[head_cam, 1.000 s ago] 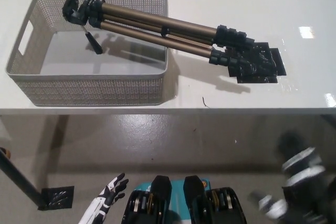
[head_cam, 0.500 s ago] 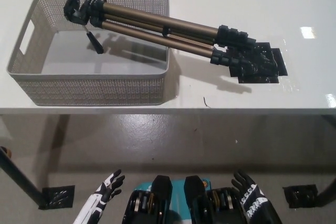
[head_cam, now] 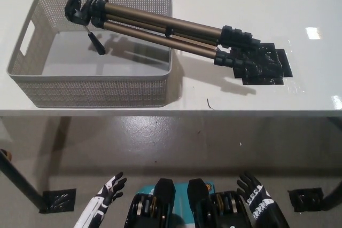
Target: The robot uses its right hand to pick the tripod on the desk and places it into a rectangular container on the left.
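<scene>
**Tripod resting across the basket rim, both hands low and empty**

The black right hand (head_cam: 260,202) hangs below the desk edge at the bottom right with its fingers (head_cam: 245,181) spread and holding nothing. The white left hand (head_cam: 108,190) rests at the lower left, likewise released, fingers apart, well clear of everything on the desk.

Up on the white desk (head_cam: 256,4), the folded bronze-legged tripod with black head and black leg clamps (head_cam: 165,28) lies slantwise. Its head end sits inside the pale grey perforated rectangular basket (head_cam: 96,90), near the far-left corner, with the pan handle pointing down into the basket. The legs cross over the basket's right wall, and the foot end lies outside on a patch of black tape (head_cam: 262,65) stuck to the desk.

By my reading the placement is as good as made: the tripod looks too long to lie flat within the basket. To finish well, the right hand should keep away from the projecting legs, since a knock there could lever the head out or drag the light basket along the desk.
</scene>
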